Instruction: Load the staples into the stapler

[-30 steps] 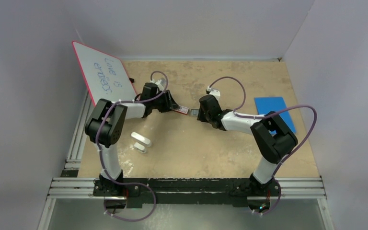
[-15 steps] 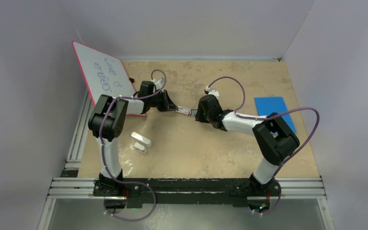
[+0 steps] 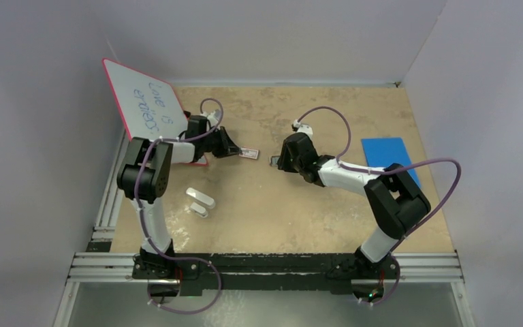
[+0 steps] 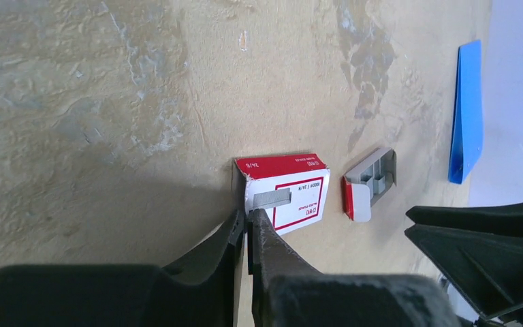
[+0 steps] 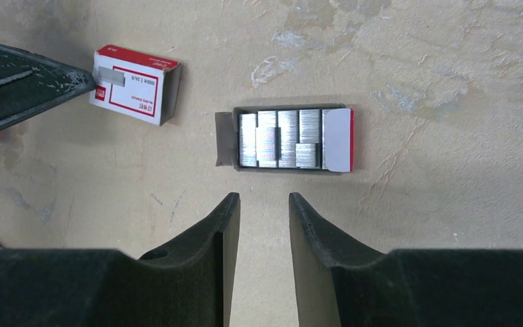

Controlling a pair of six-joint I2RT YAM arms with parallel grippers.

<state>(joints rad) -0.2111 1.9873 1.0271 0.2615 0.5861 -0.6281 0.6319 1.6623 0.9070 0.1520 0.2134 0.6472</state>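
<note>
Red-and-white cardboard lies in two pieces near the middle of the desk, a little toward its far edge. The outer sleeve (image 4: 293, 197) sits on the left and the inner tray (image 5: 338, 139) just to its right, apart from it and not touching. The staples (image 5: 279, 136) are in that open tray, as grey ribbed blocks packed side by side, with one short block among them.

The left pincer (image 4: 247, 219) is fully closed, its tips nipping the near edge of the sleeve by a small grey tab. The right pincer (image 5: 264, 201) is partly open and holds nothing. It hovers over bare desk, with the tray just ahead of its fingertips.

Two white bars (image 3: 201, 202), which I take to be the stapler, lie well apart from all this, toward the left edge. A whiteboard (image 3: 146, 109) leans at the far left corner, and a blue sheet (image 3: 387, 158) lies near the right edge.

By my reading, the box-opening step is finished and picking out staples is the step in hand. The right pincer needs to move forward and down over the tray, and its jaws must straddle one block only, not the whole row. The tray is light and may slide, so the approach should be gentle. The white bars do not show whether the magazine is open.
</note>
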